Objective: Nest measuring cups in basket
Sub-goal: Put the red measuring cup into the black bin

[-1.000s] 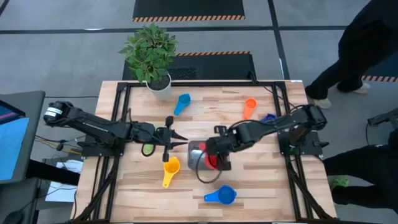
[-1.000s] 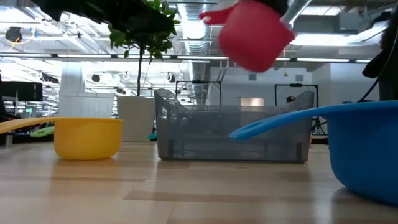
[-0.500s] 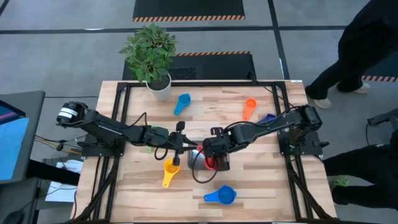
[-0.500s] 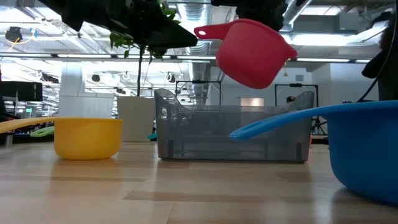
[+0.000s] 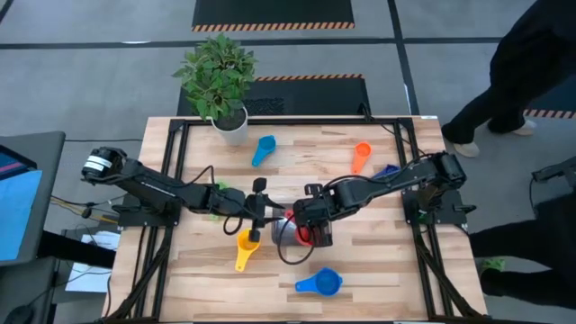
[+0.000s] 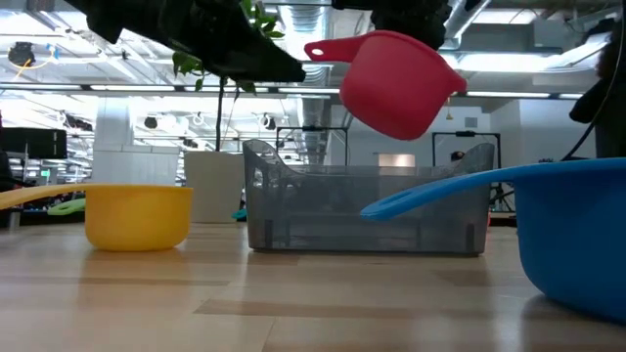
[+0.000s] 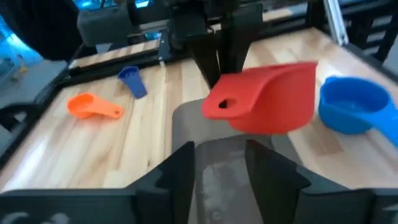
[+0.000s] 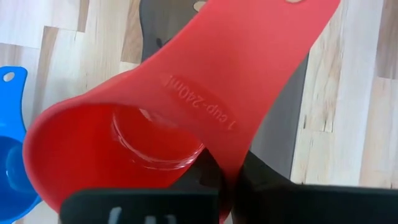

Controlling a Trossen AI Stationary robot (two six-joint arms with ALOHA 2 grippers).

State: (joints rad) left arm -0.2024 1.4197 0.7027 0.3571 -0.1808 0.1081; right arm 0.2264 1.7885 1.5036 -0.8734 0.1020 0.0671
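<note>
While pinched by the right gripper [image 5: 306,232], the red 240 ml cup [image 6: 401,80] hangs tilted above the grey basket [image 6: 367,210]; embossing legible only in the right wrist view; left gripper [image 5: 258,211] spread.

Red cup [image 8: 186,112] handle: embossed "1 cup-240mL".

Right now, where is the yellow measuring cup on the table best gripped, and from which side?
Grip the yellow round plastic measuring cup by its flat handle, coming down from above: it sits upright on the table, and the handle sticks out level from the rim, clear of the grey translucent rectangular basket.
</note>
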